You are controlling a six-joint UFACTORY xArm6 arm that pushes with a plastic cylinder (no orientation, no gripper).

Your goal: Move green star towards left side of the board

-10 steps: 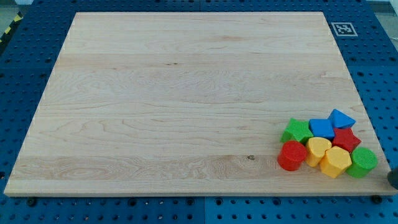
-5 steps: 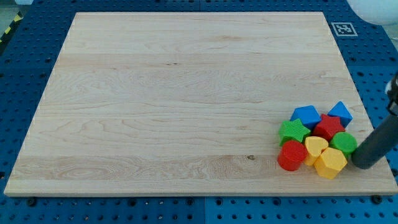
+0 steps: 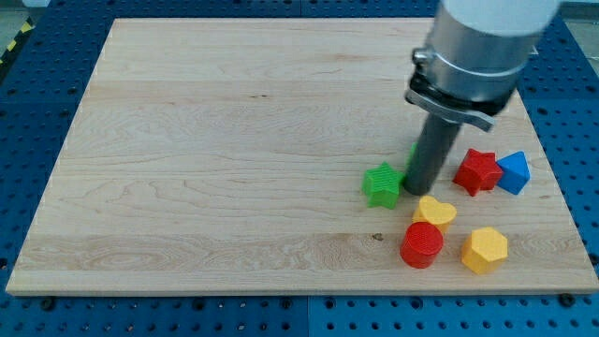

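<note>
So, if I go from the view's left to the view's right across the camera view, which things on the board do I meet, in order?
green star → my tip → yellow heart → red star → blue block. I leave out the red cylinder and the yellow hexagon: they overlap others in the order.

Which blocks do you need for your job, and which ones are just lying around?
Needed: green star; my tip, just at the star's right side.

Lying about: red star, blue block, yellow heart, red cylinder, yellow hexagon.
</note>
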